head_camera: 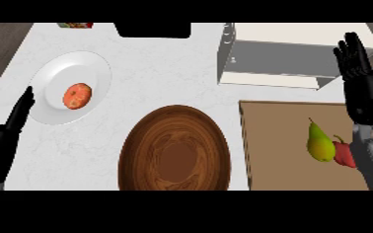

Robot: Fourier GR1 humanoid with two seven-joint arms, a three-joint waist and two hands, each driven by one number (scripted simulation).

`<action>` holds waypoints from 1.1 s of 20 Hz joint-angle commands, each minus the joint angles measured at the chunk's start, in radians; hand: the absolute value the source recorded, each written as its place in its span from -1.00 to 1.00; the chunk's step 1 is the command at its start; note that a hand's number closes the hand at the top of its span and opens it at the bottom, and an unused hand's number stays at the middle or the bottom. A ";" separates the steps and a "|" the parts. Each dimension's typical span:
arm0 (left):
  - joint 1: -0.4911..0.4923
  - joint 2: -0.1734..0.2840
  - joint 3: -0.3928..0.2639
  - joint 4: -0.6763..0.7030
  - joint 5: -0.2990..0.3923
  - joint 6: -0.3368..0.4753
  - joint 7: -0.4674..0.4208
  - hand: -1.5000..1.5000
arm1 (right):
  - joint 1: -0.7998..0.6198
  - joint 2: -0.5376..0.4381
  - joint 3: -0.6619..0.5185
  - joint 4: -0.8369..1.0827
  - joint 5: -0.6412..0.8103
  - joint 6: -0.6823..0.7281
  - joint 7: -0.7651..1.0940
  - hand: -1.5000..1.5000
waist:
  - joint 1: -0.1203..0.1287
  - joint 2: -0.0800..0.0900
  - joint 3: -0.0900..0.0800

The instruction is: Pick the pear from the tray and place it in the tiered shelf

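Here the pear [319,142] lies lengthwise, stem pointing away.

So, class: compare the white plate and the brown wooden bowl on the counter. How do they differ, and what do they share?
The white plate is pale and glossy; the wooden bowl is dark brown with visible grain. The plate holds a round orange-red food item; the bowl holds nothing. The plate lies toward the counter's left, the bowl nearer the middle and larger. Both are round and rest on the marbled counter.

head view, steeply down (counter [146,79] top)
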 commanded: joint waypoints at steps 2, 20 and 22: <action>-0.077 -0.076 -0.045 -0.001 0.039 -0.028 0.075 0.00 | 0.035 -0.051 -0.093 0.074 -0.093 0.061 0.078 -1.00 | -0.012 -0.010 0.042; -0.254 -0.309 -0.167 0.075 0.054 -0.046 0.165 0.00 | 0.252 0.013 -0.456 0.484 -0.189 -0.102 -0.210 -1.00 | 0.003 -0.013 0.042; -0.254 -0.368 -0.204 0.110 0.014 -0.001 0.154 0.00 | 0.325 -0.035 -0.378 0.326 -0.178 -0.022 -0.048 -1.00 | -0.005 -0.015 0.040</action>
